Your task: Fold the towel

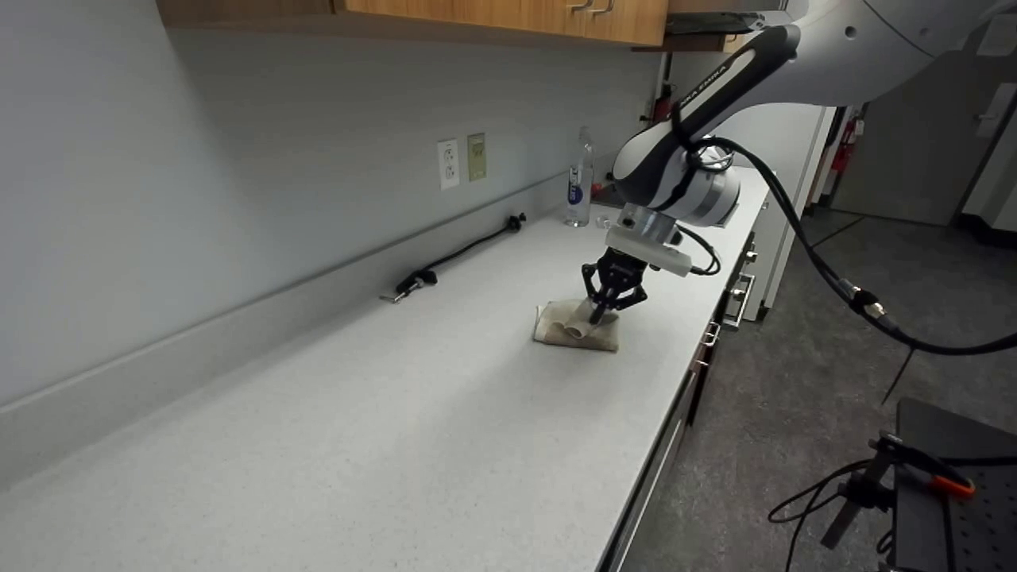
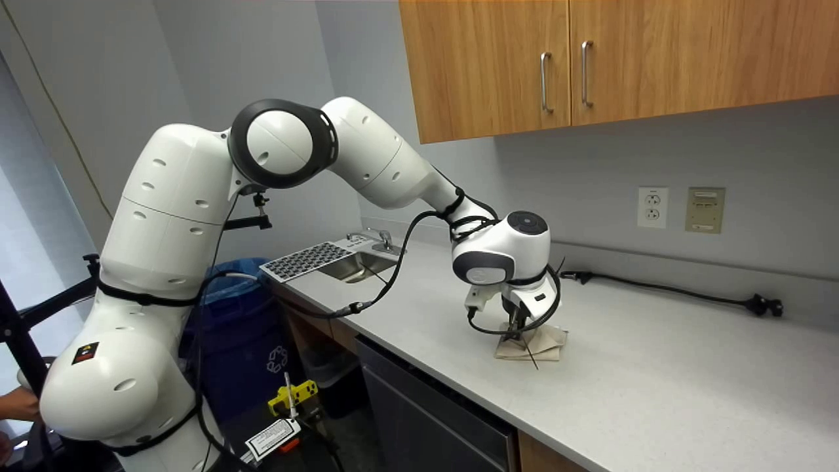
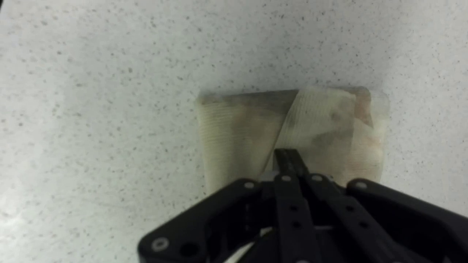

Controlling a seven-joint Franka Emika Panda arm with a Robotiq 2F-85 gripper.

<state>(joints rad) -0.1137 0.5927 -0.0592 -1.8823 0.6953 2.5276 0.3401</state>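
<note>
The beige towel (image 1: 566,342) lies on the white counter as a small folded bundle, and it also shows in an exterior view (image 2: 547,344). Part of it curls up in a loose roll beside the fingertips. In the wrist view the towel (image 3: 234,138) has a slanted flap over its right side, with the flap's edge running down past the fingers. My gripper (image 1: 598,314) points down at the towel, low over the counter. In the wrist view its fingertips (image 3: 290,152) are together on the raised cloth near the flap's edge. The pinched spot itself is hidden behind the fingertips.
A clear bottle (image 1: 580,191) stands near the wall. A black cable (image 1: 469,250) lies along the backsplash, also in an exterior view (image 2: 675,290). A sink (image 2: 354,267) is at the counter's far end. Wooden cabinets (image 2: 488,65) hang above. The counter's front edge drops to the floor.
</note>
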